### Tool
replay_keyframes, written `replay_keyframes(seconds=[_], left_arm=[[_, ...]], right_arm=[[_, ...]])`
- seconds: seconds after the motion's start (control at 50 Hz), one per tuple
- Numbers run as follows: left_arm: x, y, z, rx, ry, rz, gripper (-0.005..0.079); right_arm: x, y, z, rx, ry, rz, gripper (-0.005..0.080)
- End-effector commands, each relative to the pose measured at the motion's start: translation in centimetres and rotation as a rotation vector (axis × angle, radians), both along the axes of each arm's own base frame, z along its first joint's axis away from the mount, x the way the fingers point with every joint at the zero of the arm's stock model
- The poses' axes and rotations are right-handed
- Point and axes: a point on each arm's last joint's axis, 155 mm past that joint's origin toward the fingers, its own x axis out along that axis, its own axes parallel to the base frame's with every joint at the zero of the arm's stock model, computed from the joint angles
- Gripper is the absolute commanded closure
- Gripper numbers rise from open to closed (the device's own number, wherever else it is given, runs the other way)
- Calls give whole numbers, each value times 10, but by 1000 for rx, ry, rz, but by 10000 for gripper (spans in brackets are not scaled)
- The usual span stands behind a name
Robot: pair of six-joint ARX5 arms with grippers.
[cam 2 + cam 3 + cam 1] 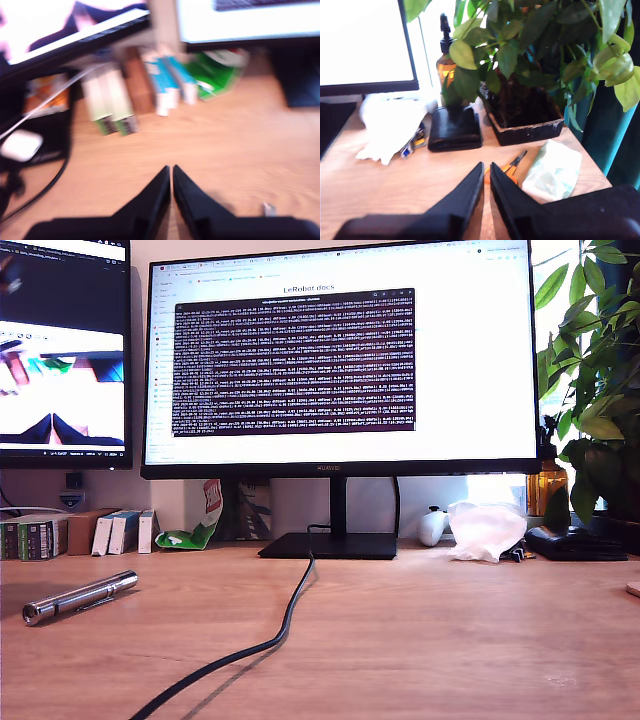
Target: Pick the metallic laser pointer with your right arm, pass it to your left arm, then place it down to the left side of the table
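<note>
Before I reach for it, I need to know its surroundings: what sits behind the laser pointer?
Behind the laser pointer in the exterior view, small boxes stand in a row on the table, against the wall, under a monitor. What lies behind those boxes is hidden.

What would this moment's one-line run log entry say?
slim shiny silver metal laser pointer: lying on wooden table, exterior view's left | my first gripper: shut, empty | my second gripper: shut, empty

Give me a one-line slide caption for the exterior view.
Metallic laser pointer lying on the wooden table at the exterior view's left, beside a black cable, below two monitors.
</note>
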Motion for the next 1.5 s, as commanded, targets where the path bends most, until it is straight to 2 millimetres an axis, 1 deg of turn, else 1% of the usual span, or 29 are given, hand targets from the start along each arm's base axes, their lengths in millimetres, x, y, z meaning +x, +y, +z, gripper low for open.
replay_keyframes(seconds=[0.0, 0.08, 0.2, 0.3, 0.42, 0.54, 0.62, 0.76, 0.92, 1.0, 1.04, 1.1, 1.24, 1.32, 1.48], left_arm=[[-4, 2, -16, -14, 21, 13, 765], [-8, 0, -21, -35, 14, 11, 765], [-17, -10, -25, -52, 10, -18, 765], [-23, -20, -20, -76, -33, -32, 765], [-30, -16, -10, -60, -90, 0, 765], [-37, -22, -3, -63, -147, -18, 765], [-42, -24, -10, -62, -167, -25, 765], [-50, -22, -22, -46, -194, -23, 765], [-58, -18, -30, 13, -229, -33, 765], [-62, -16, -35, 21, -239, -30, 765], [-63, -16, -36, 23, -242, -29, 765], [-64, -15, -39, 22, -249, -27, 765], [-69, -12, -53, 35, -240, -16, 765], [-68, -11, -53, 33, -263, -11, 765], [-67, -10, -53, 31, -290, -6, 765]], right_arm=[[-1, 1, -14, 0, 25, 4, 752], [-2, 1, -23, 17, 32, 0, 752], [-3, 4, -24, 30, 31, 4, 752], [-3, 10, -20, 26, 14, 26, 752], [-4, 12, -10, 13, -20, 19, 752], [-6, 10, -3, 0, -48, -1, 752], [-8, 13, -2, 3, -66, 11, 752], [-14, 17, -12, -16, -72, 26, 752], [-26, 5, -32, -53, -77, -31, 752], [-32, 2, -47, -83, -65, -38, 752], [-34, 2, -50, -83, -77, -39, 752], [-37, 2, -51, -81, -91, -39, 752], [-41, -1, -45, -89, -116, -51, 752], [-45, -10, -45, -113, -108, -95, 752], [-49, -17, -44, -118, -125, -134, 752]])
